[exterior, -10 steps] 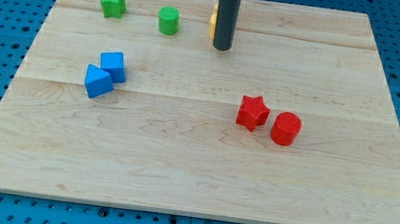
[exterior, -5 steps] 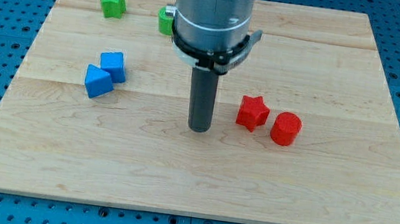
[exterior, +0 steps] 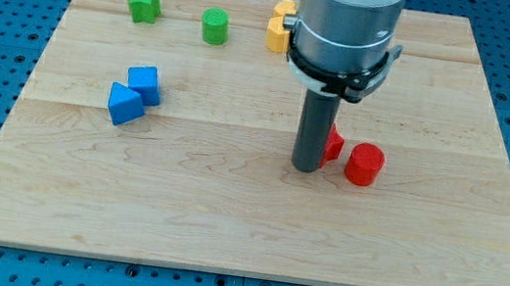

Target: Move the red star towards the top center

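The red star [exterior: 333,144] lies right of the board's middle, mostly hidden behind my rod; only its right edge shows. My tip [exterior: 306,168] rests on the board at the star's lower left, touching or nearly touching it. A red cylinder [exterior: 365,164] stands just right of the star.
A green star [exterior: 142,3] and a green cylinder [exterior: 214,26] sit near the view's top left. A yellow block [exterior: 279,27] shows at the top centre, partly behind the arm. Two blue blocks [exterior: 135,94] lie together at the left. The wooden board [exterior: 225,218] sits on a blue pegboard.
My tip has moved from the top centre down to the board's middle, then right, to the red star's lower-left side. No block has visibly moved.
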Available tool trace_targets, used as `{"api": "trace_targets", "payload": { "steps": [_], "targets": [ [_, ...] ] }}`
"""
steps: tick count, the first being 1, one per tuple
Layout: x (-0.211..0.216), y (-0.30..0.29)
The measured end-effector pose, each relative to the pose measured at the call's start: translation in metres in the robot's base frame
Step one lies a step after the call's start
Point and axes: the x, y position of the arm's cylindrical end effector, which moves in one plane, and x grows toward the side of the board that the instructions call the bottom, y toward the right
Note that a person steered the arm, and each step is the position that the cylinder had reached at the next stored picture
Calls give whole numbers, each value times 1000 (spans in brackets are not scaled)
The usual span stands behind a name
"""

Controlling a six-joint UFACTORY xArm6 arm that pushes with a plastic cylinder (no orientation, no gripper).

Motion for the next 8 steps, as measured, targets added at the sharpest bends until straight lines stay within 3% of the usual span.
{"api": "trace_targets", "payload": {
  "steps": [3,8],
  "targets": [
    [-55,48],
    [-80,54]
  ]
}}
